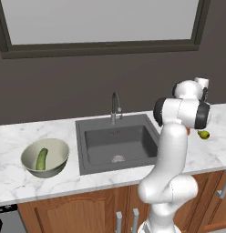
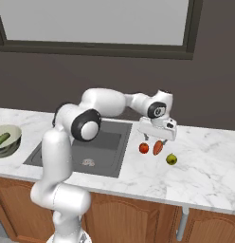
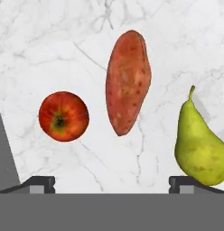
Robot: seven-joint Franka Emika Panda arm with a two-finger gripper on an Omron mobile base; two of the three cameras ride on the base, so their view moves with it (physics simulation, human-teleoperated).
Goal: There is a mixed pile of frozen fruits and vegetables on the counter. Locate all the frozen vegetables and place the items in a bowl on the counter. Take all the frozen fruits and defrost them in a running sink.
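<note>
My gripper [image 3: 111, 182] hangs open just above the counter [image 2: 209, 175] right of the sink [image 1: 117, 141], with nothing between its fingers. Under it lie the long, tapered orange-red piece [image 3: 127, 81], the round red fruit [image 3: 63, 116] to its left and the yellow-green pear [image 3: 199, 144] to its right. From the right base the gripper [image 2: 155, 139] stands over the red fruit [image 2: 144, 148] and orange-red piece [image 2: 158, 147], with the pear [image 2: 172, 159] beside them. The dark-green cucumber [image 1: 41, 159] lies in the bowl [image 1: 51, 172] left of the sink.
The curved faucet [image 1: 115, 107] rises behind the basin, and a round drain [image 1: 117, 159] sits in its floor. A dark wall and window frame back the counter. Brown cabinets run below its front edge. My arm's elbow [image 1: 181, 111] hides part of the pile from the left base.
</note>
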